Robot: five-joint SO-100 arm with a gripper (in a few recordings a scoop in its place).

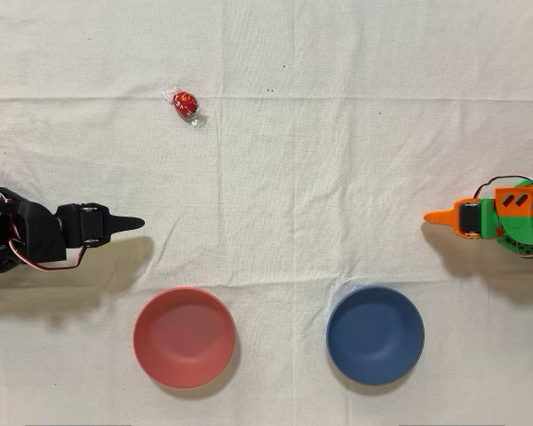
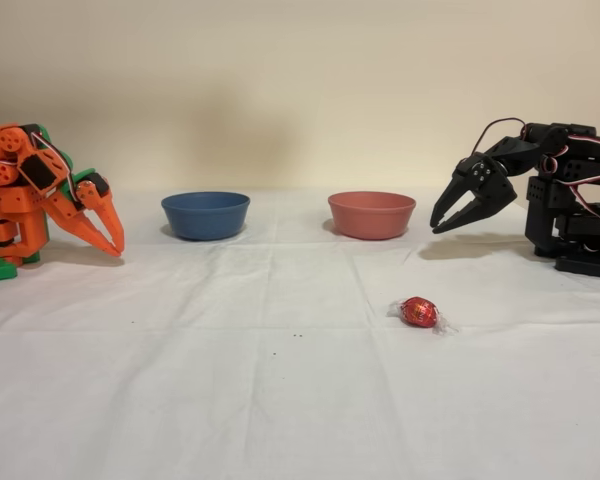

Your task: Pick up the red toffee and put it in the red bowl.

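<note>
gripper (image 2: 442,226) empty, jaws slightly spread, parked at right of the fixed view well apart from the red toffee (image 2: 419,312); pick-up not begun, next reach nearer, then carry to red bowl (image 2: 371,214).

white cloth table (image 1: 338,160) — red toffee (image 1: 185,105) | red bowl (image 1: 184,337) | blue bowl (image 1: 375,335)

No readable text, labels, brands or numbers in either view. The red toffee (image 1: 185,104) foil carries a small gold mark, too small to read. Bowls, arms and the worktop cloth are plain, no markings.
</note>
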